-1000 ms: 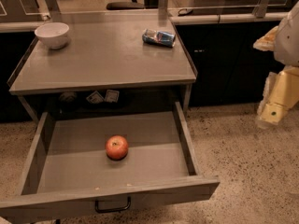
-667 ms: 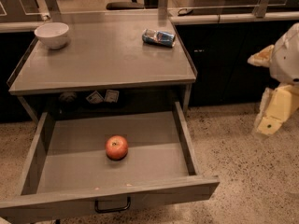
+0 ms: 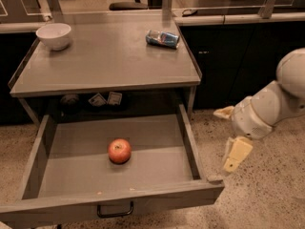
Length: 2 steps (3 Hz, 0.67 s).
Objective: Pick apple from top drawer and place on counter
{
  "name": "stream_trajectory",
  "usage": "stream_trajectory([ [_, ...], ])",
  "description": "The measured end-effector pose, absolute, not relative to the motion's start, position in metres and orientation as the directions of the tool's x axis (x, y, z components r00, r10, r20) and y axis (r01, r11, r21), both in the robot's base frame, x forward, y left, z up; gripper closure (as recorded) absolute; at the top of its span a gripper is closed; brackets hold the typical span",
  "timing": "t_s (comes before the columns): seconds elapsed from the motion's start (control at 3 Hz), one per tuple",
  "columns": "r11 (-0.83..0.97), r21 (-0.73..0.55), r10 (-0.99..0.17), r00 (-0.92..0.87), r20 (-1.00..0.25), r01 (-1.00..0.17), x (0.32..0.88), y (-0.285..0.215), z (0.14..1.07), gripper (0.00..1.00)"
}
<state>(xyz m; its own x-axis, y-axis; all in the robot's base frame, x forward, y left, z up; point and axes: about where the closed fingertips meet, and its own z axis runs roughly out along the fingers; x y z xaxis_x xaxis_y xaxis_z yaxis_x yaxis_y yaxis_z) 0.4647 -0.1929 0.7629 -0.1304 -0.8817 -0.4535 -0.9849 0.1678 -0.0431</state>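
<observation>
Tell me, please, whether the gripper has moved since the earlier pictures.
Yes. The gripper has shifted left and down in the view, and is now beside the right front corner of the top drawer.

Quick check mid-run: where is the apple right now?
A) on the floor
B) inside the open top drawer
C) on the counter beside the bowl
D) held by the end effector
B: the apple rests inside the open top drawer, and the end effector hangs beyond the drawer's right wall, apart from it.

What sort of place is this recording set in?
Likely an office kitchen or test lab: flat grey metal counter, dark cabinets, speckled floor. The pincer hangs right of the open grey metal drawer.
</observation>
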Motion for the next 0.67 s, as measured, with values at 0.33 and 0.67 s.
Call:
stream_trajectory([
  [0.33,0.107,0.016,-0.863,-0.101,-0.496,-0.994,0.483,-0.149,0.687,0.0],
  [0.67,0.05,0.029,-0.852,-0.058,-0.521,-0.998,0.498,-0.099,0.648,0.0],
])
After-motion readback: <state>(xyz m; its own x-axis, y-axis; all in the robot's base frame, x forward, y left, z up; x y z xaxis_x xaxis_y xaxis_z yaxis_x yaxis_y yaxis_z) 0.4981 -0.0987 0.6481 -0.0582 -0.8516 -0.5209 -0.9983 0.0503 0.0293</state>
